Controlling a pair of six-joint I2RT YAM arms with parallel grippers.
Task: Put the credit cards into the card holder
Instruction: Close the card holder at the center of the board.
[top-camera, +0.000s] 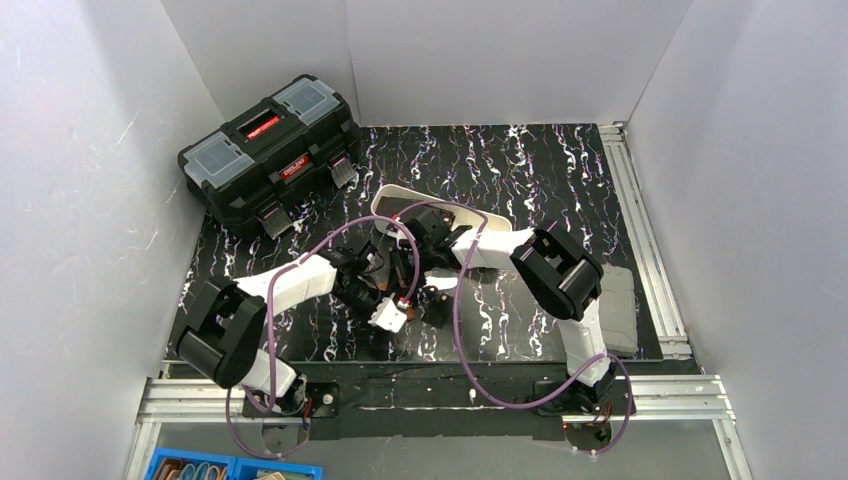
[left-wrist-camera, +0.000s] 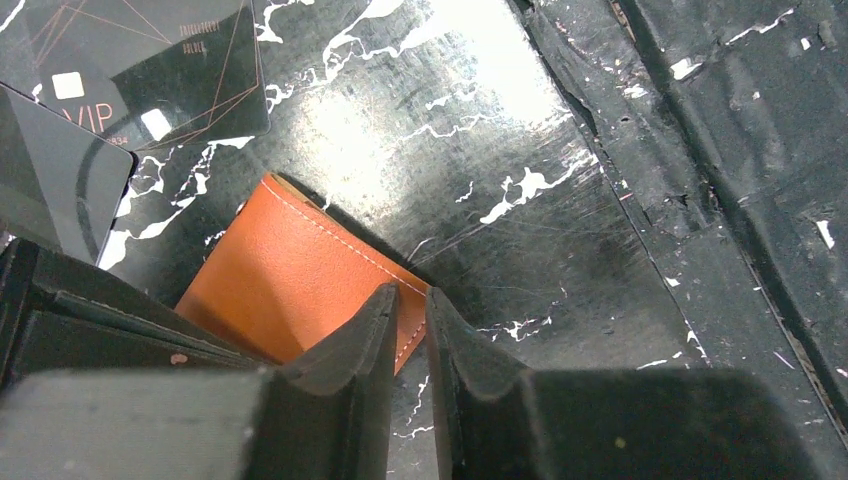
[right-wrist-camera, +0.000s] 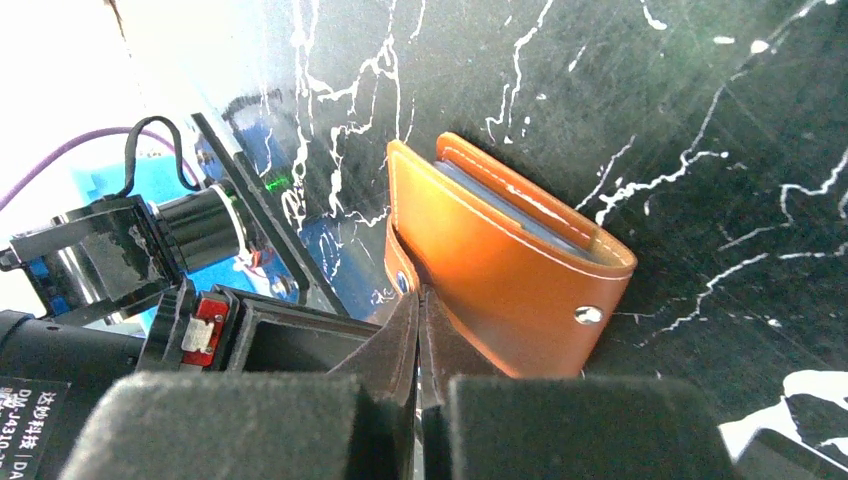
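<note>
Left gripper (left-wrist-camera: 408, 305) jaws, narrowed onto the stitched edge of the holder (left-wrist-camera: 285, 280) lying on the table (left-wrist-camera: 520, 120), and right gripper (right-wrist-camera: 420, 300) jaws, closed on its strap (right-wrist-camera: 403, 235), each held only thin leather, so either pinch could probably slip and send the holder skidding from the cards (left-wrist-camera: 150, 70) beside it.

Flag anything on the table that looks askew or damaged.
The card holder sits tilted, not flat. Two credit cards lie loose on the table, outside it. The black table covering looks wrinkled and scuffed along one side.
</note>
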